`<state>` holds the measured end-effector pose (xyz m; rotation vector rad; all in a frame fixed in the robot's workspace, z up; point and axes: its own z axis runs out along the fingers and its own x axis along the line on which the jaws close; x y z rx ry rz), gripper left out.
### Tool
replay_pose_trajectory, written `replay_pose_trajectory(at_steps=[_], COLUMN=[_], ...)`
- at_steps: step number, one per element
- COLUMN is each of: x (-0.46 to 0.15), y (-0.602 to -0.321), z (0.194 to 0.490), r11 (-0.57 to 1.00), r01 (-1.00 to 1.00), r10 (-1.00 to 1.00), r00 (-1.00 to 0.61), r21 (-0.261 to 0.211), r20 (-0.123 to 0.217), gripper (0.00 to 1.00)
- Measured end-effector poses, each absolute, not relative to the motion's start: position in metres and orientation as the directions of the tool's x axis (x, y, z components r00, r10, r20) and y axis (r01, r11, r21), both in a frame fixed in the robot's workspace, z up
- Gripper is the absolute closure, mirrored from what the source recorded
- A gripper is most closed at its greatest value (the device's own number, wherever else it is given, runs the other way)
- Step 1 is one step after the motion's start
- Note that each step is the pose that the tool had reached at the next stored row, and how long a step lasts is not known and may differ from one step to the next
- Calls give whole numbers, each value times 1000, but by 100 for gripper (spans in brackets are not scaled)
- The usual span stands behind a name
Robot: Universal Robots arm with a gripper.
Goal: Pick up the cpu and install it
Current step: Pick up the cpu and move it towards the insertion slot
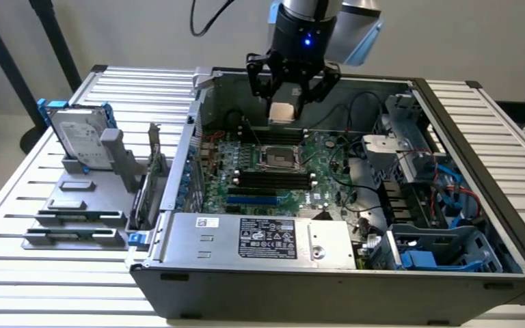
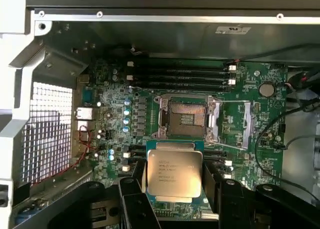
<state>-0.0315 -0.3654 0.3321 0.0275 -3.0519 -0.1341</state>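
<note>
The pincer (image 1: 292, 101) is gripping the cpu (image 1: 283, 113) by two opposite edges between its black fingers (image 2: 131, 201), holding it flat in the air inside the open computer case (image 1: 335, 281), above the motherboard (image 1: 244, 195) and not touching it. From the wrist view the cpu (image 2: 174, 171) is showing a smooth, shiny silver top with fine printed lines and a thin green rim around the square.

Nearest to me, a boxy silver power supply (image 1: 262, 239) with a black-and-white label is lying along the front wall of the dark grey metal case. Behind it the green motherboard is bristling with small round capacitors and long black slots. In its middle the square socket (image 1: 276, 158) is sitting open, its metal frame glinting around a dark, finely grained bed (image 2: 189, 116). The cpu is hanging above it.

At the exterior view's left, a silver hard drive (image 1: 76, 137) in a blue frame is standing upright in a grey holder on the white slatted surface (image 1: 44, 280).
</note>
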Motion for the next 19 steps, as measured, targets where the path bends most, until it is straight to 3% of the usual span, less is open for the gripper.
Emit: replay_pose_trajectory(at_steps=[11, 19], x=[-25, -25], y=[-325, -322], z=[313, 306], r11=[996, 998], r01=[-14, -14], r10=[-21, -19], r00=[-996, -996], r21=[83, 61], r20=[86, 86], gripper=[45, 45])
